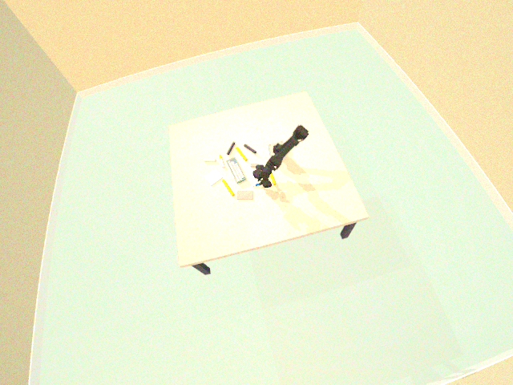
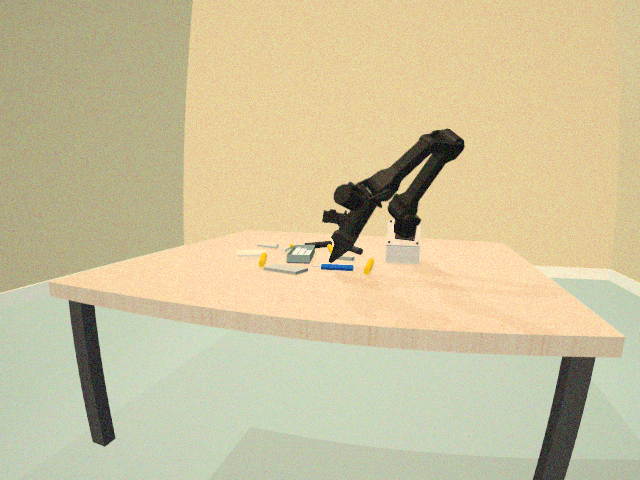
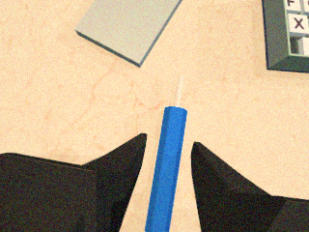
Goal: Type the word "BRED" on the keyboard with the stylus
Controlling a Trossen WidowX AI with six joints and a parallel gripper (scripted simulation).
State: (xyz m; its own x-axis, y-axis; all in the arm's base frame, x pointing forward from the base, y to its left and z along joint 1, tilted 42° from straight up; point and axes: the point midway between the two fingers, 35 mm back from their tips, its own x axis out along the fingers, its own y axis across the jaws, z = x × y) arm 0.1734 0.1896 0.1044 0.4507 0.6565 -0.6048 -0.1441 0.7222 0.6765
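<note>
The blue stylus (image 1: 257, 184) (image 2: 337, 267) (image 3: 166, 174) lies flat on the desk, its thin pale tip pointing away from the gripper in the wrist view. My gripper (image 2: 331, 259) (image 3: 169, 143) is partly open just above the stylus. In the wrist view one dark finger is on each side of the stylus, with a gap showing on both sides. The stylus's rear end is out of the wrist view. The keyboard (image 1: 240, 180) (image 2: 298, 259) (image 3: 277, 48) has a dark green-grey frame and white letter keys. Only its corner shows at the wrist view's top right, with an X key readable.
A flat grey slab (image 1: 245, 195) (image 2: 285, 269) (image 3: 132, 29) lies ahead of the stylus tip. A yellow stick (image 1: 228, 188) (image 2: 262, 259) lies beside the keyboard, and another yellow stick (image 1: 272, 179) (image 2: 368, 266) lies near the stylus. Two black sticks (image 1: 231, 147) (image 1: 250, 148) lie beyond the keyboard.
</note>
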